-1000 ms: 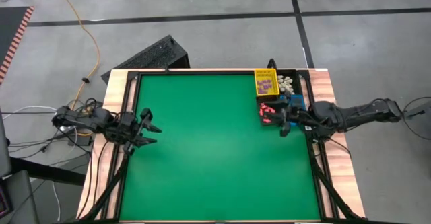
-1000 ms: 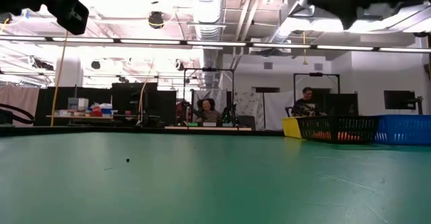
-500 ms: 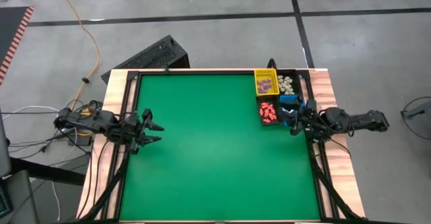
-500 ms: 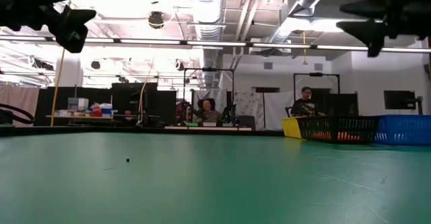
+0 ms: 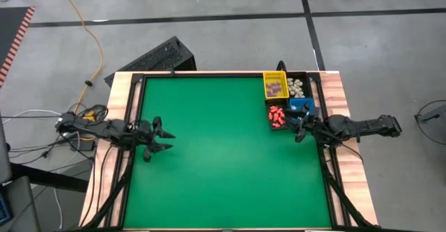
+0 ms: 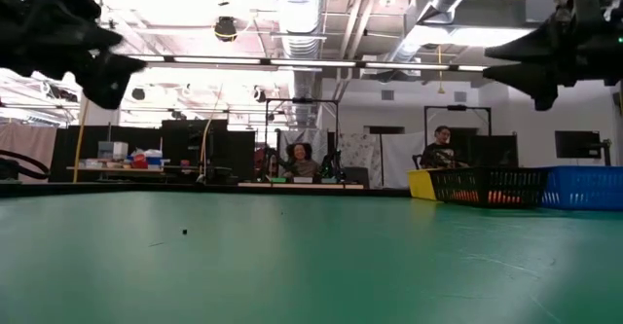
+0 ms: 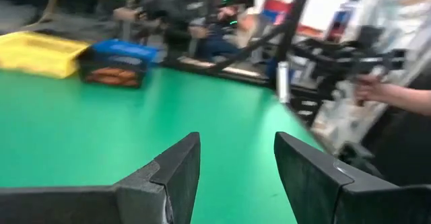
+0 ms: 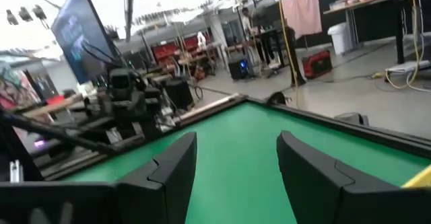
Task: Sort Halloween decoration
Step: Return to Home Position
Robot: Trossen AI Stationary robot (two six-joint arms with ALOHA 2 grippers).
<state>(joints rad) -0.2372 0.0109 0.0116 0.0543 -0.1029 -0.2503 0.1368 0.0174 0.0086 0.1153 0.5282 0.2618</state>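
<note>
The Halloween decoration lies sorted in bins at the table's far right: purple trinkets (image 5: 276, 88) in a yellow bin (image 5: 274, 76), cream-white ones (image 5: 298, 87) in a black bin beside it, and orange-red ones (image 5: 277, 115) in another black bin. A blue bin (image 5: 302, 105) stands next to those. My left gripper (image 5: 166, 140) hangs open over the mat near the left edge, its fingers (image 7: 182, 167) apart with nothing between them. My right gripper (image 5: 297, 127) hangs open just near of the orange-red trinkets, with only bare mat between its fingers (image 8: 176, 163).
A raised dark frame (image 5: 209, 74) borders the green mat (image 5: 223, 155). A tiny dark speck (image 6: 184, 232) lies on the mat. In the low view the bins (image 6: 492, 186) line the far right. People sit at desks beyond the table (image 6: 444, 149).
Both arms have sunk toward the table with their fingers pointing level. My right gripper has drawn back from over the bins toward the right edge. My left gripper has crept a little toward the table's middle. No trinket has moved.
</note>
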